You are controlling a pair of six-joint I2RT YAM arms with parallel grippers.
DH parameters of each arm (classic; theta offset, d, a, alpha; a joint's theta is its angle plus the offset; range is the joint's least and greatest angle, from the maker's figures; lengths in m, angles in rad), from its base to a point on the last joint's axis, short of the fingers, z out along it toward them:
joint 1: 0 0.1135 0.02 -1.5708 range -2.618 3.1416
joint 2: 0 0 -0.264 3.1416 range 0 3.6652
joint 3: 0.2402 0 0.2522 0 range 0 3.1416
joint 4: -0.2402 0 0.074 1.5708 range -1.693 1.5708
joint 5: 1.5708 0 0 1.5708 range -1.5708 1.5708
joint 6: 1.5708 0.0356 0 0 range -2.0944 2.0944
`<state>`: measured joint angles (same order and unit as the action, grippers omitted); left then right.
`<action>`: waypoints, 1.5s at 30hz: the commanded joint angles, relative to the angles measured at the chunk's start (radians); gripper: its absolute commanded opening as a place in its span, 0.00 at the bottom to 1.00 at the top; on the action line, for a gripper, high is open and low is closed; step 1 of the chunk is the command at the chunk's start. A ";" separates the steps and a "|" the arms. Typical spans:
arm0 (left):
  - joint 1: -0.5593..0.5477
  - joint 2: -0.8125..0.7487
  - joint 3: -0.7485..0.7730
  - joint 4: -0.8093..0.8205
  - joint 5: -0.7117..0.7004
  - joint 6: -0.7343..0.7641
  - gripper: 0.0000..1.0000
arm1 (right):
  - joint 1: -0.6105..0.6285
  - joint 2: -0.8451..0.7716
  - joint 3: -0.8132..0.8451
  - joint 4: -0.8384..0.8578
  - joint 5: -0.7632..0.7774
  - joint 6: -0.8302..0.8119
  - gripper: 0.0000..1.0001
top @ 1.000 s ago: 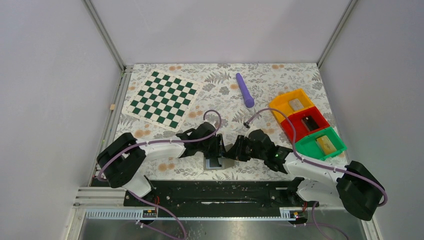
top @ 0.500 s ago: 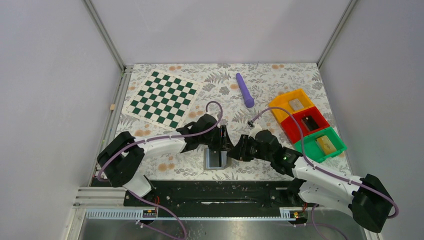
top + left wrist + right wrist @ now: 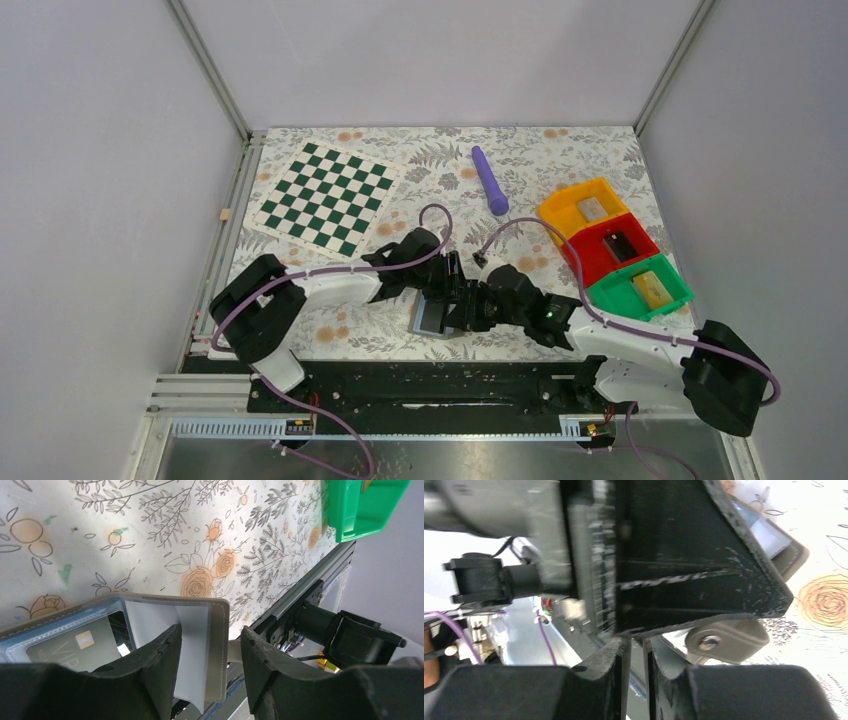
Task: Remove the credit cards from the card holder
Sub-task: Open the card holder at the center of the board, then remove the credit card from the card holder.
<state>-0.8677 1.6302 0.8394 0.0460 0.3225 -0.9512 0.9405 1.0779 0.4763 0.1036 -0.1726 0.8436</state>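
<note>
On the flowered tablecloth (image 3: 560, 160), close in, we find the small grey two-leaf card holder (image 3: 192, 630) open under our left gripper (image 3: 209, 645), jaws spread across one leaf's edge beside the dark sleeved card (image 3: 75, 645), right gripper (image 3: 635, 647) pinched shut alongside.

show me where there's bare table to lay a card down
Bare cloth: the far strip between the chessboard and the purple stick; the far right corner behind the yellow bin; the near-left patch beside the left arm. Crowded: near centre, where left claw and right claw meet at the card holder, and the right edge, lined with bins.
</note>
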 commanded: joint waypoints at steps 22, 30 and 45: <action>0.040 -0.247 -0.081 -0.272 -0.215 0.052 0.38 | -0.042 0.167 -0.057 0.103 0.091 -0.051 0.27; 0.038 -0.244 -0.159 -0.198 -0.164 0.024 0.30 | -0.072 0.227 -0.062 0.175 0.022 -0.009 0.30; 0.039 -0.153 -0.195 -0.136 -0.168 0.013 0.24 | -0.116 0.185 -0.013 0.068 0.065 -0.089 0.35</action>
<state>-0.8272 1.4628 0.6495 -0.1364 0.1543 -0.9352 0.8486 1.2545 0.4236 0.1894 -0.1165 0.7979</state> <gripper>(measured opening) 0.239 0.346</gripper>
